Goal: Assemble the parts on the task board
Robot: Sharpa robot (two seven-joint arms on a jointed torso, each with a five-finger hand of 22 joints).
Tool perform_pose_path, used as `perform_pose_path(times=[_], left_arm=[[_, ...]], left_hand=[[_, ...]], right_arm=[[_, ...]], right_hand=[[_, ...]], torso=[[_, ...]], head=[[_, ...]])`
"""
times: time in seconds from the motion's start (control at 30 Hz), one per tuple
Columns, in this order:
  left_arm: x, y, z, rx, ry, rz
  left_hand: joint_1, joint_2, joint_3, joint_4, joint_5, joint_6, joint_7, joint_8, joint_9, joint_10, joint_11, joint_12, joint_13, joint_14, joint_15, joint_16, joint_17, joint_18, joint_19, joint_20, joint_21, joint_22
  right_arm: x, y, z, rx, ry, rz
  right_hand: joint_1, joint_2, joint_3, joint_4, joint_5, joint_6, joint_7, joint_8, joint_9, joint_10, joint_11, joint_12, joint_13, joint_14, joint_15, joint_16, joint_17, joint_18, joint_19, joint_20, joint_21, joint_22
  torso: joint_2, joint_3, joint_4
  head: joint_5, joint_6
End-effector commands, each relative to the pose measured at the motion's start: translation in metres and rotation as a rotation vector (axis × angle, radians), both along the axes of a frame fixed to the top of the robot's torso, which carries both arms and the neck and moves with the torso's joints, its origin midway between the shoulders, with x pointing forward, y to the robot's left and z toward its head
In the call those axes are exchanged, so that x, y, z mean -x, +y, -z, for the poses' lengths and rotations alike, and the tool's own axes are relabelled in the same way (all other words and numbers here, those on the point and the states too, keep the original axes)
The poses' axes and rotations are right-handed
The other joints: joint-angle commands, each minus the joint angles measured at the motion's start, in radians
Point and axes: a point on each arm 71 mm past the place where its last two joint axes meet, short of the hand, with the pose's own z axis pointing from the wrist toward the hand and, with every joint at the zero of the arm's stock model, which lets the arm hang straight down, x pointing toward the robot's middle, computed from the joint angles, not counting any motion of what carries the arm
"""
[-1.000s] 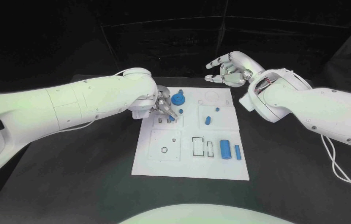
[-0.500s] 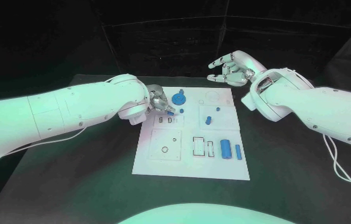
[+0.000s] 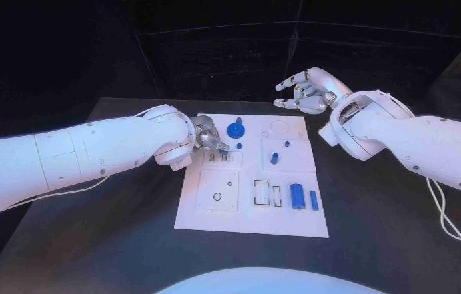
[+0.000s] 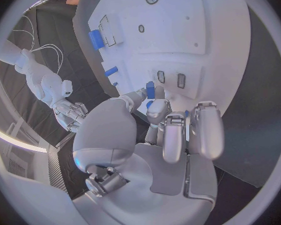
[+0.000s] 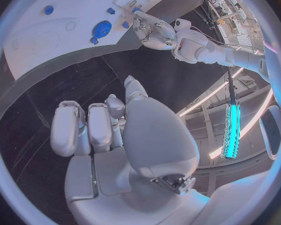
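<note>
Task board [image 3: 252, 207] white, flat on black table [image 3: 384, 207], centred.

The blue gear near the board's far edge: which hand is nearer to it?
Left. The left hand is over the board beside the blue gear; the right hand is raised beyond the board's far right corner.

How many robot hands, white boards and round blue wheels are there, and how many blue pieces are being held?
Robot hands: 2 (left hand, right hand)
White board: 1
Round blue wheel: 1
Held blue piece: 1, in the left hand
Total: 5
</note>
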Motion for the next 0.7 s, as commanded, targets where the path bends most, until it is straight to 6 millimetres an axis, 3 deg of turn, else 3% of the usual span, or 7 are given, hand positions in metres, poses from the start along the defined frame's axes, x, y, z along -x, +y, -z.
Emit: perform_pose_path(times=[0.03, 0.7], left_arm=[[0.0005, -0.0014, 0.0004, -0.053, -0.009, 0.043], [-0.0018, -0.0061, 0.0037, -0.167, -0.026, 0.099]], left_hand=[[0.000, 0.001, 0.154, -0.146, 0.004, 0.000, -0.006, 0.004, 0.001, 0.004, -0.002, -0.002, -0.001, 0.102, -0.003, 0.003, 0.263, -0.004, -0.003, 0.000, -0.006, 0.001], [0.000, -0.006, 0.165, -0.153, 0.005, -0.001, -0.005, 0.005, 0.005, 0.006, -0.002, -0.001, 0.000, 0.102, -0.003, 0.003, 0.263, -0.005, -0.001, 0.000, -0.003, 0.006]], right_arm=[[-0.0001, 0.0010, -0.0013, 0.003, -0.002, -0.006], [-0.0001, 0.0022, -0.0012, 0.003, -0.002, -0.011]], right_hand=[[0.009, 0.004, -0.005, 0.001, 0.003, -0.002, 0.000, 0.007, -0.001, -0.003, -0.001, 0.000, 0.000, 0.014, -0.002, -0.004, 0.000, -0.002, -0.004, 0.001, -0.004, -0.001], [0.009, 0.004, -0.005, 0.001, 0.003, -0.002, 0.000, 0.007, -0.001, -0.003, -0.001, 0.000, 0.000, 0.014, -0.002, -0.004, 0.000, -0.002, -0.004, 0.001, -0.004, -0.001]], torso=[[0.001, 0.0009, -0.0021], [0.001, 0.0010, -0.0022]], head=[[0.003, -0.003], [-0.001, -0.009]])
